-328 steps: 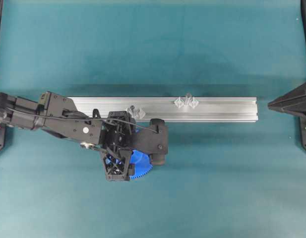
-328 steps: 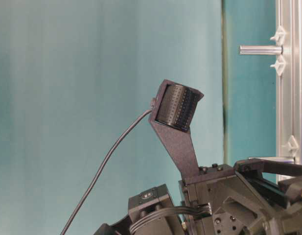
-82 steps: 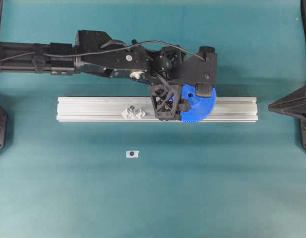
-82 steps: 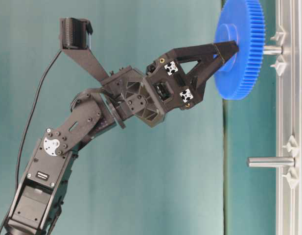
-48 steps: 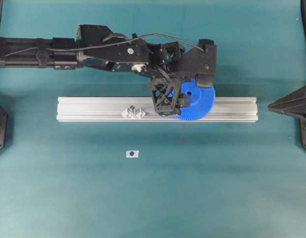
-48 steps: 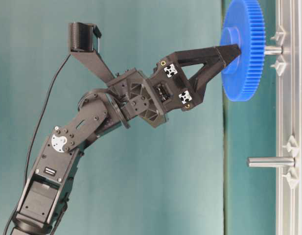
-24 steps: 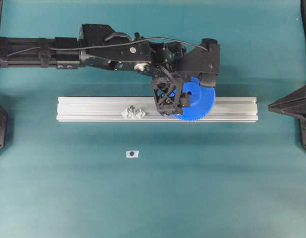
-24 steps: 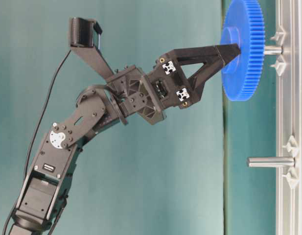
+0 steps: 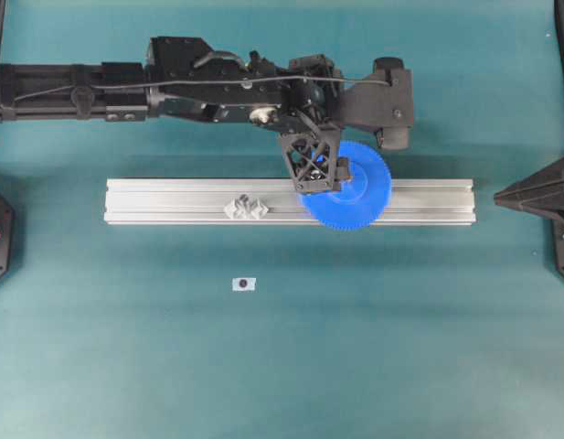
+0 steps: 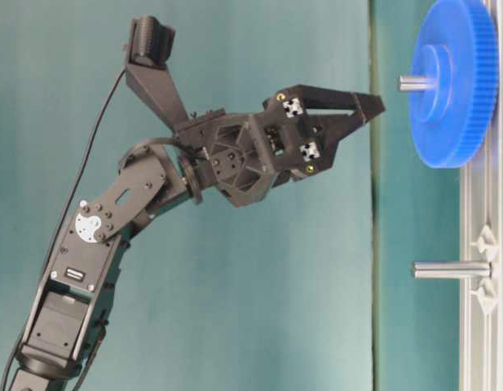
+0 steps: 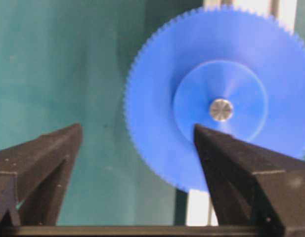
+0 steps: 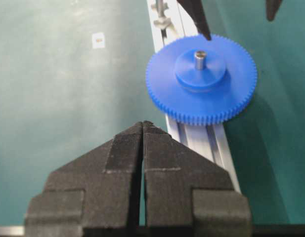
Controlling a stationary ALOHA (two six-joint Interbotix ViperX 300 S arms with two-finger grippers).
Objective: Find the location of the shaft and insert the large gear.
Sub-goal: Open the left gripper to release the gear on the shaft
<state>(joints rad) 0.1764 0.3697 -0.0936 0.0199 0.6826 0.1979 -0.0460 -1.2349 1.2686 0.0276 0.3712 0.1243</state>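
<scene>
I've just let go: my left gripper [image 10: 373, 106] had been pinching the large gear [image 9: 348, 186] at its hub a moment ago, and now its jaws are spread and clear of it, hanging just off its face. The gear has slid down the shaft [image 12: 199, 59] and sits flat against the rail [image 9: 172, 200], the pin's tip poking out through the hub. From here, that looks like the insertion done. My right gripper [image 12: 143, 129] is parked at the far end of the bench with its jaws pressed together, holding nothing.
</scene>
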